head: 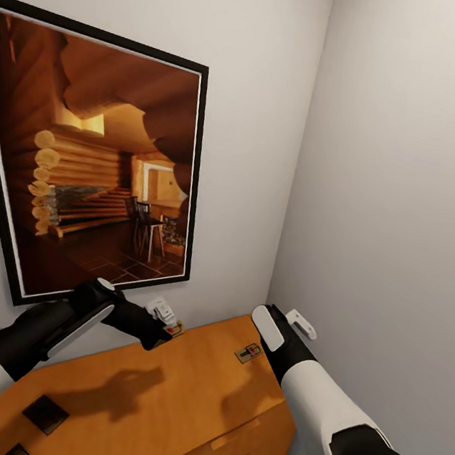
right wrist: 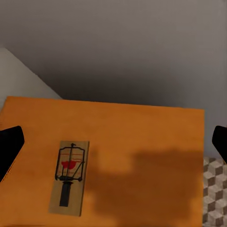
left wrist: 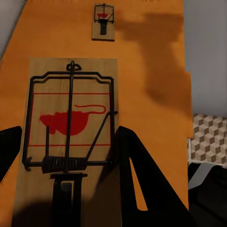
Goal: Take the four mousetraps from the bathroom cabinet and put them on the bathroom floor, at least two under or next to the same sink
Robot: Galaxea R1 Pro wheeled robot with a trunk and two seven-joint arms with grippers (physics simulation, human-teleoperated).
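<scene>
Two mousetraps (left wrist: 71, 127) (maybe ungripped) lie on cabinet (head: 181, 402).

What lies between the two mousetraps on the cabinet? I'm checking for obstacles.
In the left wrist view, only bare cabinet top separates the near mousetrap from the far mousetrap.

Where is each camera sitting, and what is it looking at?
Head view: on the robot's head, looking down at the cabinet, framed picture, both arms.
Left wrist view: above a close mousetrap, dark fingers beside it.
Right wrist view: above the far mousetrap, fingertips at the edges.
Both wrist views share that far trap.
</scene>
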